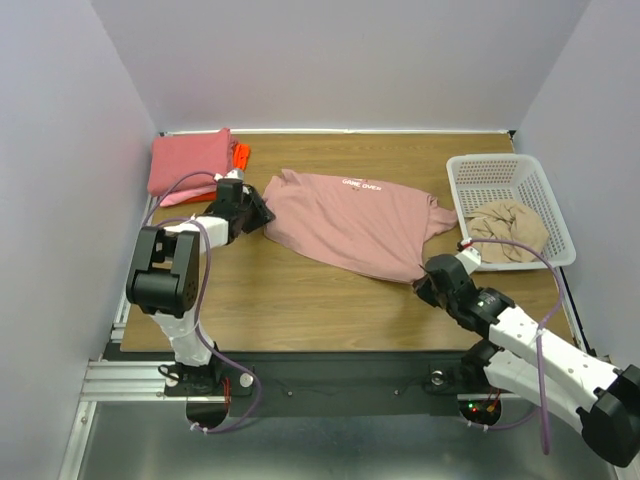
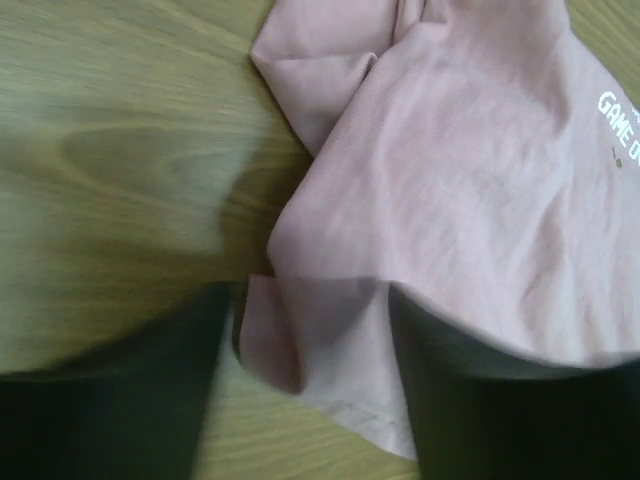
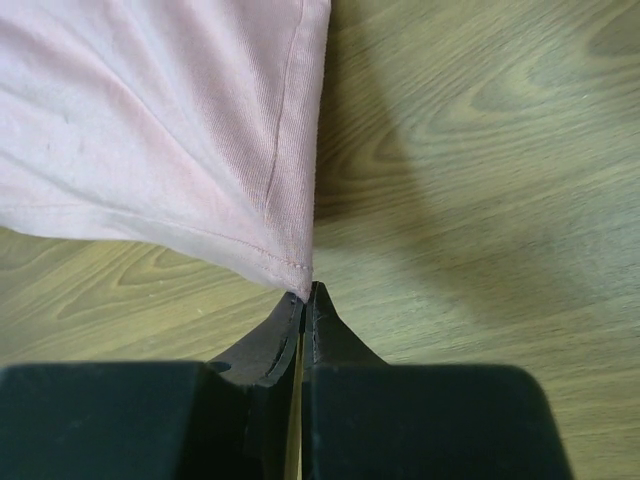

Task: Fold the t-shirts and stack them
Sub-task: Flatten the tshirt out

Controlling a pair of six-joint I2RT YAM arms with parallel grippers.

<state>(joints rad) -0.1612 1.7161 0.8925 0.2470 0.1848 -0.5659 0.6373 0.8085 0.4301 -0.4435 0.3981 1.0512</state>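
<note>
Two pincers are in view, both at one dusty-pink cloth t-shirt (image 1: 350,225), which lies spread and rumpled across the middle of the light wooden table (image 1: 300,300). My right pincer (image 3: 305,295) is clamped on the shirt's near-right hem corner; the stitched hem runs straight into the meeting fingertips. My left pincer (image 2: 310,320) stands apart at the shirt's left edge, with a folded lip of cloth lying between the two dark fingers (image 2: 110,420). Whether either finger touches the cloth I cannot tell. Writing: white block letters on the chest read "GAME OVER" in the top view. The left wrist view shows "GAME O", cut off by the frame edge, with small dots beneath that are too small to identify. At the far-left corner sits a folded coral-pink cloth t-shirt (image 1: 190,162), with an orange-red cloth piece (image 1: 241,155) touching its right side. At the far right stands a white plastic lattice basket (image 1: 495,172) holding a crumpled beige cloth garment (image 1: 508,232).
</note>
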